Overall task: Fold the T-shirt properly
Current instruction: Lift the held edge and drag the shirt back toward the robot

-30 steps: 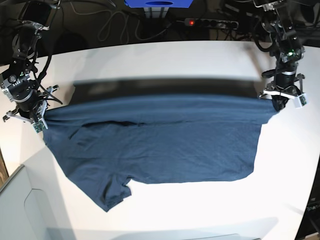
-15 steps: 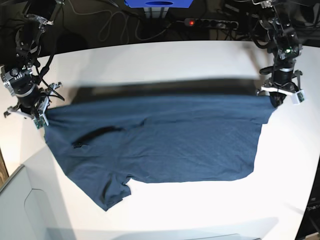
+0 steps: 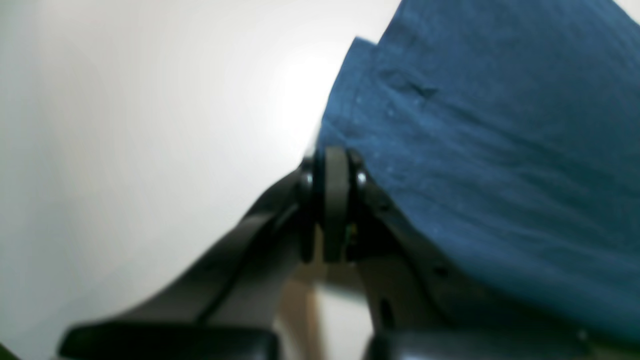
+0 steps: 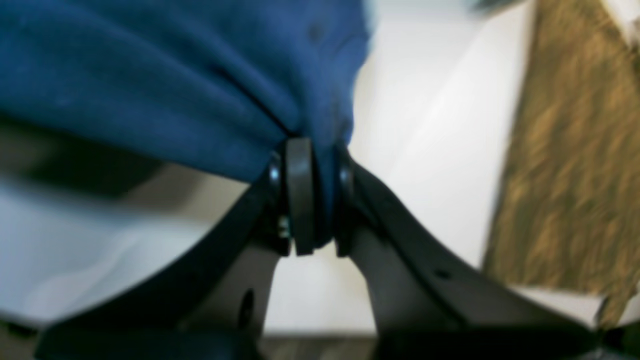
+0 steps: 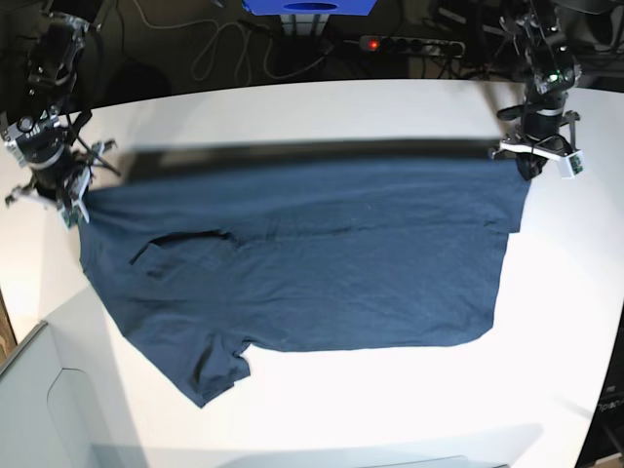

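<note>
The dark navy T-shirt [image 5: 312, 263] hangs stretched between my two grippers, its far edge lifted off the white table [image 5: 322, 117] and its lower part with a sleeve [image 5: 214, 375] resting on the table. My left gripper [image 5: 529, 166] at the right of the base view is shut on a corner of the shirt [image 3: 500, 150]; its jaws are pressed together in the left wrist view [image 3: 334, 185]. My right gripper [image 5: 74, 203] at the left of the base view is shut on the other corner [image 4: 175, 90]; its jaws pinch the cloth in the right wrist view [image 4: 305, 190].
A power strip [image 5: 409, 44] and cables lie behind the table's far edge. A blue box [image 5: 310, 7] stands at the back. A pale grey panel [image 5: 49, 409] is at the front left corner. Bare table shows in front of the shirt.
Both grippers have moved toward the far edge of the table, pulling the held edge of the shirt up and back. The cloth has slid farther from the front edge.
</note>
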### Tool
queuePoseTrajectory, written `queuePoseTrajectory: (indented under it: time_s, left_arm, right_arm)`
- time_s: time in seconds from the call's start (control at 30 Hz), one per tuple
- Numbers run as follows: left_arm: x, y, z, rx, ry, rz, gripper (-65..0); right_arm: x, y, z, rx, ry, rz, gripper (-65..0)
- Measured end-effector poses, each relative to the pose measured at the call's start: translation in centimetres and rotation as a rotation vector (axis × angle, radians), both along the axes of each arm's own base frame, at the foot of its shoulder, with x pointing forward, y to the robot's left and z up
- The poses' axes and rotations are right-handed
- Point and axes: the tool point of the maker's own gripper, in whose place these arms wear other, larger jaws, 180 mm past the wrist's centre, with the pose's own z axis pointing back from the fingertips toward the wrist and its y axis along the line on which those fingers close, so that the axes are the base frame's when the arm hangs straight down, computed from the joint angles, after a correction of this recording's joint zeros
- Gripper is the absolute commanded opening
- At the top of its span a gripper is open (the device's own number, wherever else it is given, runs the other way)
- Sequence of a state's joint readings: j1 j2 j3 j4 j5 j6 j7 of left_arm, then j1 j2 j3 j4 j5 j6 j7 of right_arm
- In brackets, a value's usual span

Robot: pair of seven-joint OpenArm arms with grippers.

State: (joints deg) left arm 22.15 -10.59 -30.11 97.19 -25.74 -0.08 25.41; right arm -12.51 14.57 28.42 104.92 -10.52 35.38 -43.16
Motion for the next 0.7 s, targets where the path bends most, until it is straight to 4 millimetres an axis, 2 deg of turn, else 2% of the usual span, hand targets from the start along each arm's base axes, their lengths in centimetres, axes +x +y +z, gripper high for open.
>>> queuePoseTrajectory:
  time_s: [0.1,0.4,0.57,0.7]
  left_arm:
    - [-1.4,-0.3,-0.9,-0.011,0.031,0.006,-65.0]
    - [-5.5,-0.4,-2.7,-0.016,0.131,0.013,-65.0]
    - [-7.0,-0.8,-1.8,0.007,0.147,-0.011,-65.0]
    - [-6.8,-1.0,-1.2,0.014,0.136,-0.021,-65.0]
  right_arm:
    - [-1.6,-0.3,-1.9,0.010,0.064,-0.015,-64.8]
    - [-4.8,-0.2,-3.7,0.013,0.147,-0.014,-64.8]
    - [-6.4,-0.4,-4.3,0.008,0.188,-0.006,-64.8]
    - [-7.4,-0.6,-4.7,0.007,0.211,-0.010,-64.8]
